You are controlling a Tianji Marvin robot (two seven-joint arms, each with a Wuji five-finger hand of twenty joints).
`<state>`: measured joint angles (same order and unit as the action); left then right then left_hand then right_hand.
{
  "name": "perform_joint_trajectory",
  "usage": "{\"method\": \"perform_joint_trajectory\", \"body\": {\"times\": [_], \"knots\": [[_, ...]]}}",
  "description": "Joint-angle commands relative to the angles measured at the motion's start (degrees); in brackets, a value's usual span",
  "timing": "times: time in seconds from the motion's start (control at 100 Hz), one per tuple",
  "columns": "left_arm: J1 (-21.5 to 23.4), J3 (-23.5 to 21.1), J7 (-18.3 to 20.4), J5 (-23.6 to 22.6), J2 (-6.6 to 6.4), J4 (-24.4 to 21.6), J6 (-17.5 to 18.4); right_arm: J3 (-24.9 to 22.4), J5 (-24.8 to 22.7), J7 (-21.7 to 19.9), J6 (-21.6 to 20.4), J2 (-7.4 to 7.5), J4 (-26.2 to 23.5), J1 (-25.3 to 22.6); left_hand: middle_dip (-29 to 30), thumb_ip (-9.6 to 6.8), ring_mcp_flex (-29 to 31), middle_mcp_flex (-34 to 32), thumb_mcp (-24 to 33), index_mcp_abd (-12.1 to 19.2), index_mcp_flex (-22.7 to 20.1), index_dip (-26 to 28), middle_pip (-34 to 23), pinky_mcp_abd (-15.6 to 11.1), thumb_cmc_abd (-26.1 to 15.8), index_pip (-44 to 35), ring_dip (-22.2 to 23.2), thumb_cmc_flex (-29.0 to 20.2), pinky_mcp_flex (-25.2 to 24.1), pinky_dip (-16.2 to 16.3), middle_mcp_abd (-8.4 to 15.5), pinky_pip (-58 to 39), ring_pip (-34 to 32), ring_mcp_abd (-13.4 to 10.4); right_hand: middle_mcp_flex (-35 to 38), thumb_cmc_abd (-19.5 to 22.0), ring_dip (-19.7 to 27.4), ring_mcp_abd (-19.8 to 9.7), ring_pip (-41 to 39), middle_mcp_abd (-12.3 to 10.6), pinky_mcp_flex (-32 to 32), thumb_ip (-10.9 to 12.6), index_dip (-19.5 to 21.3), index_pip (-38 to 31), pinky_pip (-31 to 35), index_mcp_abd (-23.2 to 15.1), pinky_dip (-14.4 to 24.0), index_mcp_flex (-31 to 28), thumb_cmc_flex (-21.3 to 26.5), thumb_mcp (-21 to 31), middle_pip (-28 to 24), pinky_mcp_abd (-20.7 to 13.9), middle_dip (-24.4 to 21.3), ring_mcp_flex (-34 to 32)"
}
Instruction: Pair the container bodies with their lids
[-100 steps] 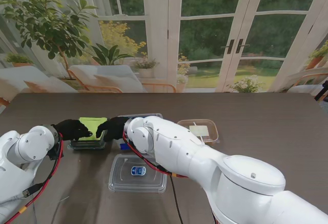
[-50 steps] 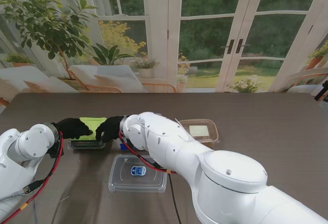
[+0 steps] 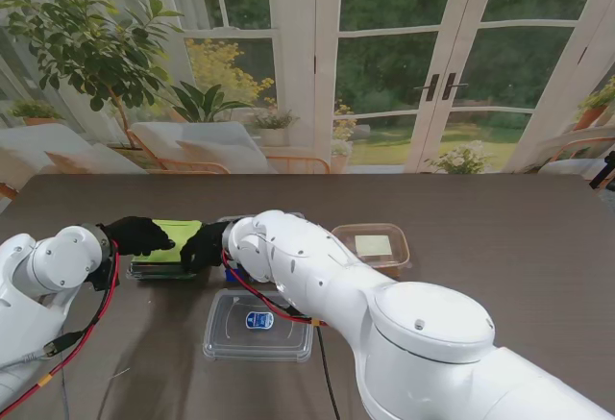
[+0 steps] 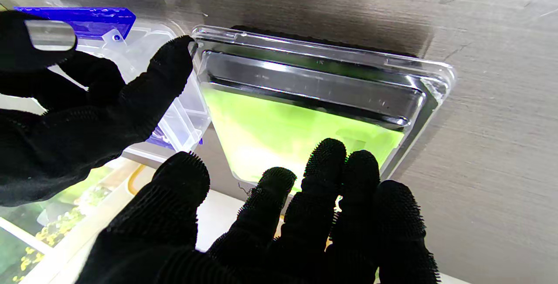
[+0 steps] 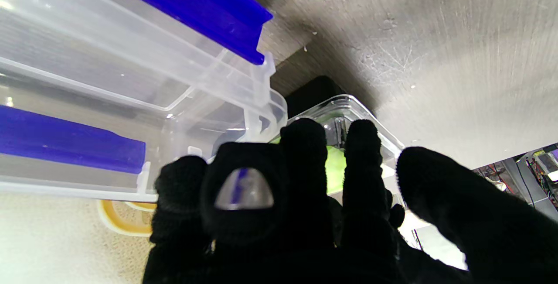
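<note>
A: Stand view. What has changed?
B: The green box (image 3: 165,252) lay flat under both hands a second ago; it still lies flat on the worktop (image 3: 500,228), far left of centre. The left hand (image 3: 137,235) rests on its left edge and the right hand (image 3: 205,244) on its right edge, both pressing rather than grasping.
A: Left wrist view?
B: The clear lid (image 4: 322,83) sits over the green box, its rim flush along the visible sides. Left fingers (image 4: 331,166) lie spread on top, holding nothing. One right finger touches the lid corner.
A: Right wrist view?
B: Right fingers (image 5: 305,144) are extended onto the lid corner, holding nothing. A blue-latched tub (image 5: 130,79) lies just beside it.
A: Meaning?
B: This pair appears seated. The near lid (image 3: 258,324) and the right tray (image 3: 373,245) remain.
</note>
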<state>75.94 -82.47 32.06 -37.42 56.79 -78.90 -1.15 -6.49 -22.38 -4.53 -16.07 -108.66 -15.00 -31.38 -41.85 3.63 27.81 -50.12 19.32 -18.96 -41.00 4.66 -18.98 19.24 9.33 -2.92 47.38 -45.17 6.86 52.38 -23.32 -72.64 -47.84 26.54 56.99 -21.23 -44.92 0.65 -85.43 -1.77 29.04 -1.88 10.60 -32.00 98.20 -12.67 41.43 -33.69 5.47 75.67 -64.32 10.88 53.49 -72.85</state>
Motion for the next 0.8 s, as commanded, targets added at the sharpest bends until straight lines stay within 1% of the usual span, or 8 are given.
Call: {"method": "perform_joint_trajectory", "body": {"times": [0.0, 0.18, 0.47, 0.59, 0.64, 0.71, 0.79], "knots": [[0.05, -0.10, 1.51, 0.02, -0.08, -0.25, 0.00, 0.26, -0.43, -1.04, -0.28, -0.08, 0.01, 0.09, 0.08, -0.05, 1.28, 0.11, -0.27, 0.40, 0.37, 0.02, -0.19, -2.02, -2.09, -0.09, -0.09, -0.28, -0.45, -0.39, -0.75, -0.69, 0.31, 2.43, -0.83, 1.69, 0.46, -1.43, -0.47, -1.32, 16.39, 1.73, 0.67, -0.07, 0.83, -1.30, 1.44, -1.01, -1.88, 0.42, -0.20, -0.83, 0.61, -2.62], [0.51, -0.10, 1.62, -0.14, -0.09, -0.28, -0.34, 0.36, -0.40, -1.57, -0.40, -0.01, 0.01, 0.22, 0.09, -0.05, 1.19, 0.14, -0.44, 0.30, 0.40, 0.02, -0.18, -2.07, -2.12, -0.07, -0.11, -0.36, -0.55, -0.42, -0.80, -0.65, 0.36, 2.50, -0.79, 1.76, 0.50, -1.36, -0.56, -1.24, 16.41, 1.77, 0.77, -0.04, 0.83, -1.13, 1.49, -0.18, -1.89, 0.31, -0.17, -0.81, 0.66, -2.61], [0.56, 0.00, 1.40, 0.00, -0.08, 0.19, 0.13, -0.31, 0.15, -1.55, 0.04, -0.38, -0.04, 0.74, 0.08, -0.07, 1.19, 0.13, -0.58, 0.25, 0.59, -0.01, -0.20, -2.07, -2.15, -0.01, -0.10, -0.51, -0.55, -0.43, -0.78, -0.66, 0.34, 2.35, -1.18, 1.69, 0.56, -1.67, -0.62, -1.61, 16.63, 1.76, 0.37, 1.47, 0.90, 0.03, 1.55, 5.28, -1.82, 0.22, -0.04, -1.06, 0.69, -2.62], [0.59, -0.04, 1.57, -0.07, -0.12, 0.15, 0.16, -1.69, 1.47, -1.55, 2.50, 0.70, -2.97, 1.27, 0.11, -0.08, 1.21, 0.11, -0.65, 0.28, 0.56, 0.00, -0.17, -2.02, -2.19, -0.02, -0.12, -0.49, -0.56, -0.42, -0.82, -0.67, 0.37, 2.45, -1.11, 1.28, 0.47, -1.38, -0.92, -1.29, 16.81, 1.76, 0.53, 1.08, 1.20, 0.74, 1.68, 6.28, -1.63, 0.34, -0.06, -0.78, 0.65, -2.61], [0.58, 0.01, 1.59, -0.02, -0.12, 0.19, 0.11, -2.09, 1.85, -1.40, 3.33, 0.88, -3.62, 1.52, 0.10, -0.09, 1.17, 0.09, -0.67, 0.27, 0.54, 0.00, -0.18, -2.05, -2.16, -0.03, -0.13, -0.52, -0.57, -0.42, -0.80, -0.66, 0.40, 2.45, -0.97, 1.21, 0.43, -1.29, -1.03, -1.28, 16.88, 1.73, 0.60, 0.88, 1.25, 0.67, 1.70, 6.28, -1.58, 0.36, -0.05, -0.65, 0.62, -2.60], [0.54, 0.10, 1.64, 0.13, -0.12, 0.23, 0.05, -2.50, 2.29, -1.29, 4.01, 0.59, -3.47, 1.78, 0.12, -0.09, 1.14, 0.14, -0.68, 0.27, 0.53, 0.00, -0.14, -2.06, -2.21, -0.03, -0.13, -0.52, -0.63, -0.43, -0.87, -0.63, 0.43, 2.46, -0.99, 1.21, 0.39, -1.10, -1.13, -1.07, 16.87, 1.70, 0.58, 0.87, 1.31, 0.94, 1.73, 6.64, -1.52, 0.29, 0.00, -0.44, 0.58, -2.58], [0.44, 0.20, 1.75, 0.15, -0.14, 0.29, 0.15, -2.36, 2.11, -1.29, 3.98, -0.24, -2.21, 2.05, 0.12, -0.09, 1.15, 0.17, -0.74, 0.39, 0.51, 0.00, -0.11, -2.04, -2.22, -0.04, -0.12, -0.53, -0.60, -0.43, -0.83, -0.65, 0.41, 2.39, -1.23, 1.36, 0.41, -1.23, -1.10, -1.13, 16.86, 1.63, 0.39, 1.31, 1.34, 0.67, 1.75, 7.80, -1.67, 0.01, 0.13, -0.39, 0.52, -2.58]]}}
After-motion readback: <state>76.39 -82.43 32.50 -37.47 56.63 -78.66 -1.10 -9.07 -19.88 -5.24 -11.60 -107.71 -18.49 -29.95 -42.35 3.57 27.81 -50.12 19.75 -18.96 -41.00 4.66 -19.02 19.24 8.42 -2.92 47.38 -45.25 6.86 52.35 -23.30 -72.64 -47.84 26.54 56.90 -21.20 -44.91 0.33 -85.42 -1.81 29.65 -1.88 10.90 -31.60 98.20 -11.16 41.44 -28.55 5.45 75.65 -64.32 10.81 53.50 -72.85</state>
